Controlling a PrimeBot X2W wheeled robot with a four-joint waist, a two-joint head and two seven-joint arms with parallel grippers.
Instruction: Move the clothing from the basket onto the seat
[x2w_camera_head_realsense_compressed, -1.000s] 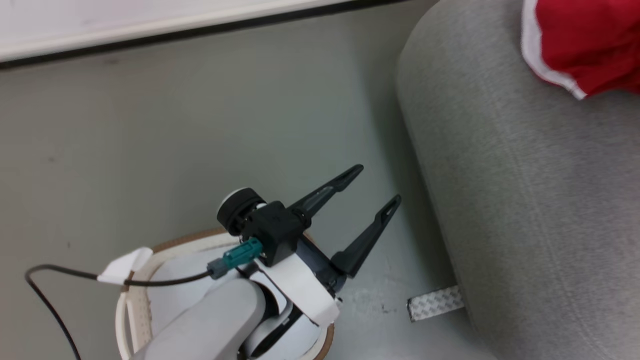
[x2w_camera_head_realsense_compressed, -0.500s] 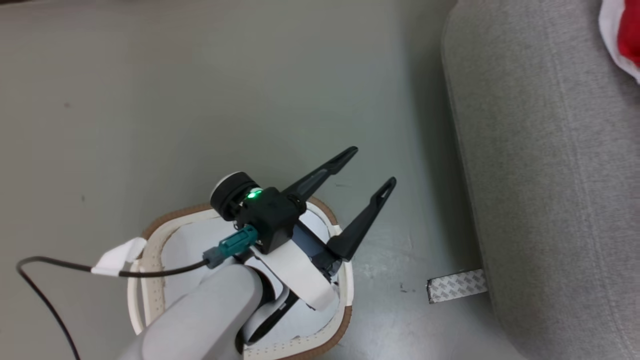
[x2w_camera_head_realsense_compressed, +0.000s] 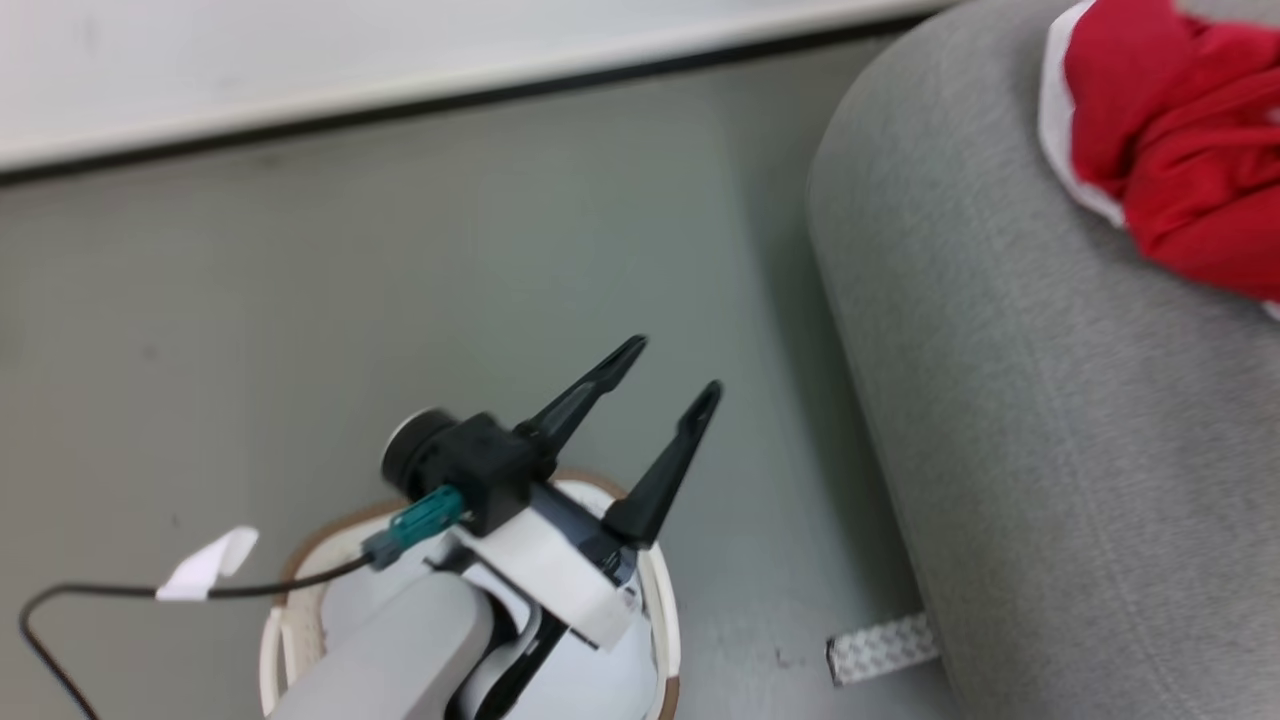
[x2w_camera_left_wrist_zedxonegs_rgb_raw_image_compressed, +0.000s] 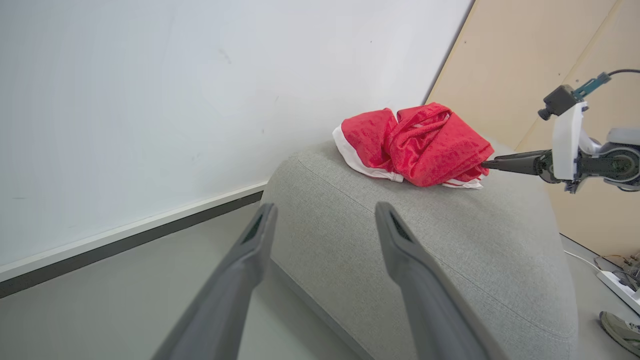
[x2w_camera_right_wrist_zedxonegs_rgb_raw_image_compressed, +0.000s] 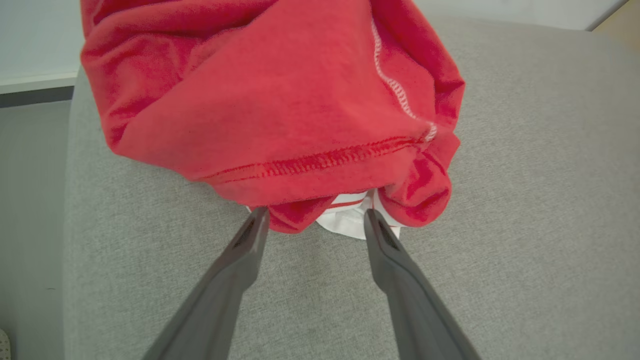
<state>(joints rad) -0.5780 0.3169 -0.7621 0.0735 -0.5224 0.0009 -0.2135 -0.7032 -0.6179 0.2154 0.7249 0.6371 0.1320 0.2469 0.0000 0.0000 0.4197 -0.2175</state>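
The right pincer (x2w_camera_right_wrist_zedxonegs_rgb_raw_image_compressed: 315, 220) stands wide, its two tips just at the near hem of the clothing (x2w_camera_right_wrist_zedxonegs_rgb_raw_image_compressed: 280, 90). Nothing is pinched between them, so the heap rests by its own weight on the seat (x2w_camera_right_wrist_zedxonegs_rgb_raw_image_compressed: 525, 225) beneath the pincer. Jaws apart like this would, I judge, let the arm back off without dragging cloth along. The left pincer (x2w_camera_head_realsense_compressed: 672, 372) is wide too and empty, pointing level out past the basket's rim over bare floor, with the seat off to its right. What shows of the basket's inside, around the arm, is bare white. Count: two pincers, one basket, one seat, one red heap — whether that is one garment or several I cannot tell.
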